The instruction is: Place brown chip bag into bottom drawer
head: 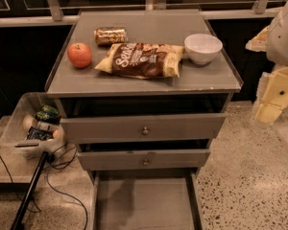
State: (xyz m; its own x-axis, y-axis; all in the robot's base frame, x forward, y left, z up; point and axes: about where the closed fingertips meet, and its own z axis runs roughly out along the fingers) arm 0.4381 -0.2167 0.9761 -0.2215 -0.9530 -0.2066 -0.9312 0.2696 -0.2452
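The brown chip bag (141, 60) lies flat on the grey cabinet top (134, 80), between a red apple and a white bowl. The bottom drawer (144, 205) is pulled out at the bottom of the view and its flat grey floor shows nothing lying on it. My gripper (272, 102), pale yellow under a white arm, hangs off the cabinet's right side, above the level of the top and well to the right of the bag. It holds nothing that I can see.
A red apple (79, 55), a shiny gold-brown can (110, 35) and a white bowl (203, 48) share the top. The two upper drawers (145, 128) stand slightly out. A clear bin (31, 126) of items and cables (62, 176) lie on the floor at left.
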